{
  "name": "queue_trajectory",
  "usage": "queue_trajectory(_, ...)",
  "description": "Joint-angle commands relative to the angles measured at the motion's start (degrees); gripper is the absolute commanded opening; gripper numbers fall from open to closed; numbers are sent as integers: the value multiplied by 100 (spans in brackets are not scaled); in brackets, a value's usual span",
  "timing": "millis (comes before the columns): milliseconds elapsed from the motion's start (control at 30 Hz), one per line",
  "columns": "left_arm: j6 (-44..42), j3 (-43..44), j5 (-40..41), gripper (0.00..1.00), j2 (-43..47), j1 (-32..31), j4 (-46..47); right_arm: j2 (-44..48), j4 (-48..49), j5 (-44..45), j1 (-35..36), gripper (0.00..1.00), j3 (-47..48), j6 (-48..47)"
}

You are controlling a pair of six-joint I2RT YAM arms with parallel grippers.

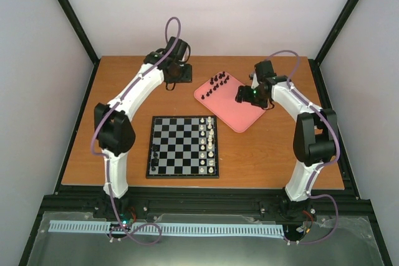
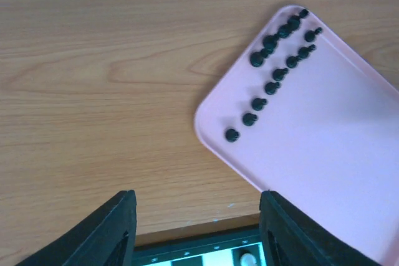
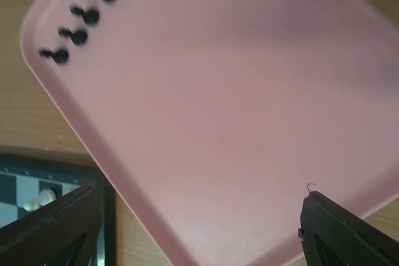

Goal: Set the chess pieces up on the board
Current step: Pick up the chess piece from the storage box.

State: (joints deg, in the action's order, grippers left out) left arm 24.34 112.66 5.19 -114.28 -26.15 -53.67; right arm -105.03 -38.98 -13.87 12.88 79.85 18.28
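Observation:
The board (image 1: 182, 146) lies at the front of the table, with a few black chess pieces (image 1: 155, 154) on its left side and white pieces (image 1: 211, 144) along its right. Most of the black chess pieces (image 2: 272, 85) stand in two rows on the pink tray (image 1: 240, 113); the right wrist view shows several of them (image 3: 81, 29). My left gripper (image 2: 198, 228) is open over bare wood behind the board (image 2: 199, 250), left of the tray (image 2: 324, 147), with nothing between its fingers. In the top view this left gripper (image 1: 176, 76) sits at the back. My right gripper (image 3: 199, 228) hangs wide open and empty over the tray (image 3: 218, 123). From above, the right gripper (image 1: 244, 95) is over the tray's middle.
A corner of the board (image 3: 19, 179) with a white piece (image 3: 37, 200) shows at the lower left of the right wrist view. Black frame rails and pale walls border the wooden table (image 1: 113, 87) on all sides.

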Motion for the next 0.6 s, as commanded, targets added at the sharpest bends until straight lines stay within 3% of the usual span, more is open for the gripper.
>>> queue_trajectory(0, -349, 646, -935, 55, -482, 5, -131, 161, -39, 162, -98, 100, 484, -22)
queue_trajectory(167, -574, 1741, -1708, 48, -1432, -4, -144, -32, -143, 123, -111, 100, 798, 9)
queue_trajectory(433, 52, 3237, -1818, 45, -2791, -39, -71, -309, -226, 61, -114, 100, 1118, 10)
queue_trajectory(567, 201, 3393, -1813, 45, -3069, -51, -79, -422, -246, 73, -120, 100, 1266, -27)
